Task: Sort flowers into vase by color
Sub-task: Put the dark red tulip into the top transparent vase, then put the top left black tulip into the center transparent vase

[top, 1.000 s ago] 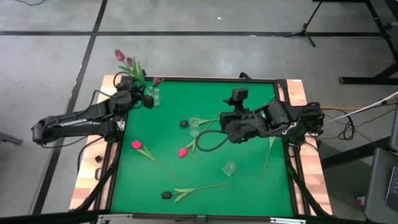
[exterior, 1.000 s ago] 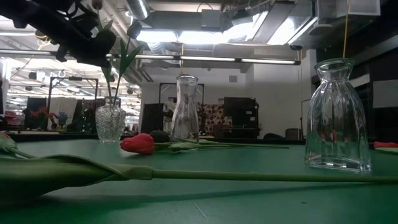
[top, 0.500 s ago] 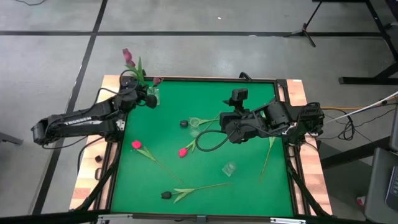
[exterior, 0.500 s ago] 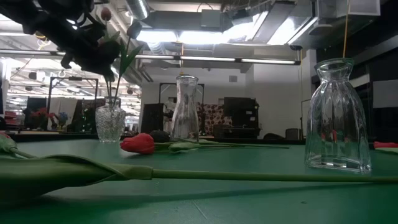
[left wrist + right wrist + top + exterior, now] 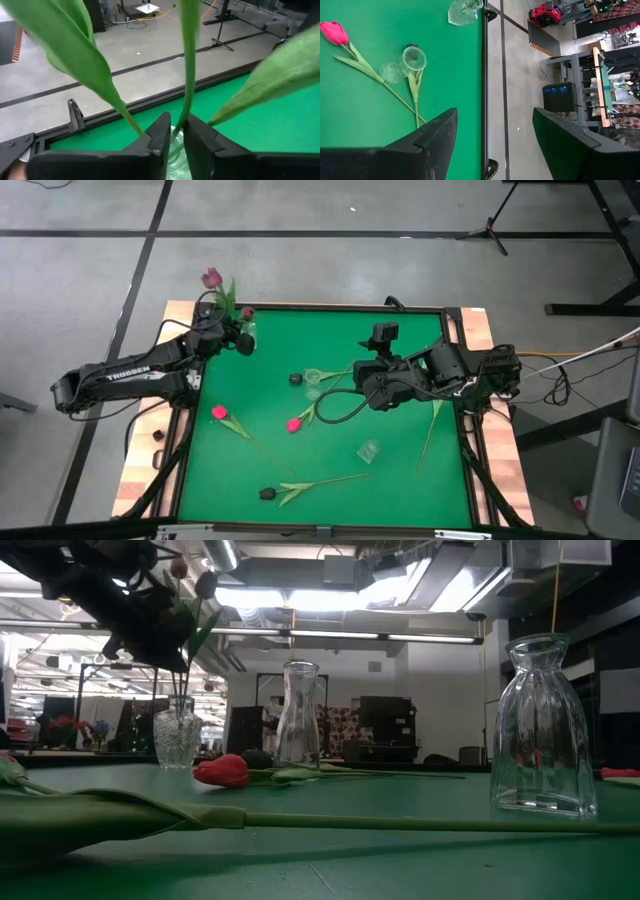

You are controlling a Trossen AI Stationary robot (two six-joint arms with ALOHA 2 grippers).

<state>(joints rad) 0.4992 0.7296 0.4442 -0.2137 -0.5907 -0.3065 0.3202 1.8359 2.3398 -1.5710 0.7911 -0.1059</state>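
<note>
**Hazards**

Read directions on the high view as a clock face, with 12 o'clock at the table's [image 5: 400, 480] far edge.

1. The left tool [image 5: 236, 340] sits at 11 o'clock, directly over the corner vase [image 5: 246, 333], with a green stem [image 5: 187, 60] passing between its jaws. You cannot tell from these views whether it is grasping that stem or has let it go.
2. If you lift the tool away while the stem is gripped or snagged, expect the flower to come back out. The light glass vase could also tip toward the table edge just beside it.
3. The leaves [image 5: 80, 45] crowd the left tool closely. They could catch on it as it withdraws.
4. The right tool [image 5: 366, 383] waits near the centre with its jaws spread wide and nothing in them. Loose flowers lie close under that arm, and a low sweep could push them or knock the middle vase [image 5: 314, 380].

**Containers and contents**

| Container | Position | Contents |
|---|---|---|
| Front vase [image 5: 541, 730] | 5 o'clock of centre | appears empty |
| Middle vase | near centre | appears empty; a dark flower [image 5: 296, 378] lies against it |
| Corner vase | 11 o'clock | two mauve flowers [image 5: 212, 277] and a maroon flower [image 5: 247, 312] |

**Flowers not yet sorted**

These flowers lie flat on the table:

- two pink flowers [image 5: 219, 412] at 8 o'clock and near centre
- one dark-headed flower [image 5: 267, 493] at 6 o'clock
- one stem [image 5: 432, 430] at 4 o'clock, with its head hidden
</note>
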